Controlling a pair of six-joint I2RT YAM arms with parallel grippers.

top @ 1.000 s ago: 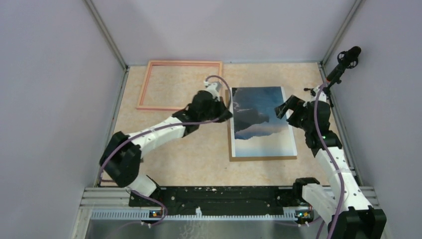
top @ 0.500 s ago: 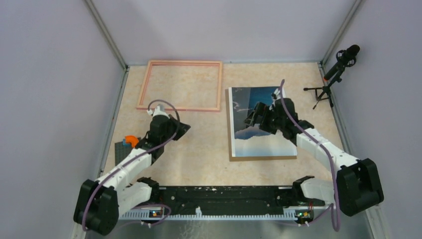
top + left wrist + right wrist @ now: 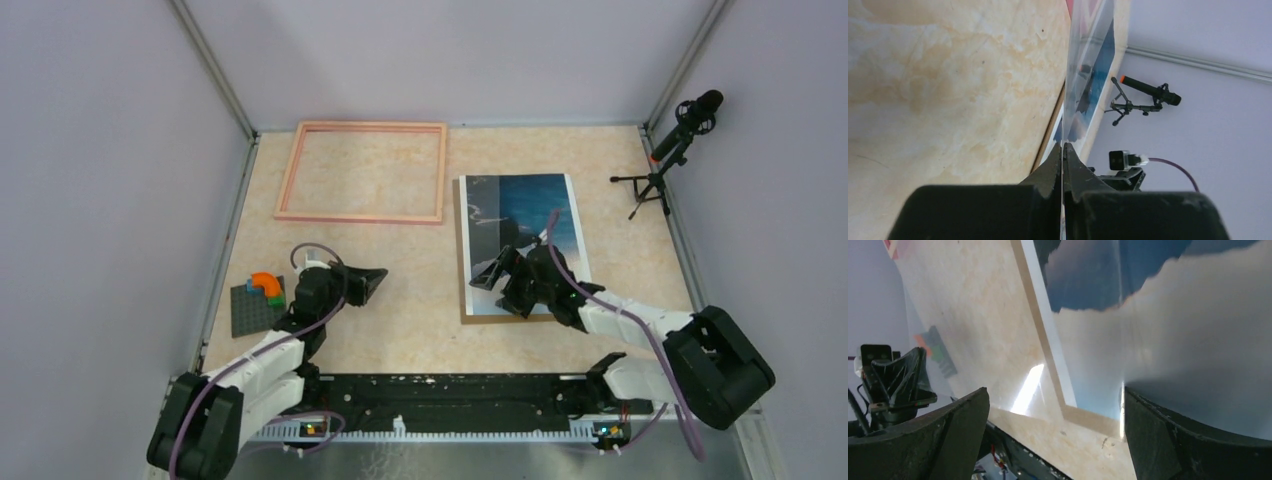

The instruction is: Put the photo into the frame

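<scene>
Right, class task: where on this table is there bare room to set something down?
Bare table inside the frame, between frame and left gripper, and between photo and microphone. Crowded where the right gripper overhangs the photo's near end.

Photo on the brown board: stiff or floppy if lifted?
The photo looks sheet-thin, so probably floppy and light. It lies flat on the board, so its edge is likely hard to catch.

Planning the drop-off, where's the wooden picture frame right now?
In the top view the frame lies flat on the table's far left, near the back edge, with the photo just to its right.
</scene>
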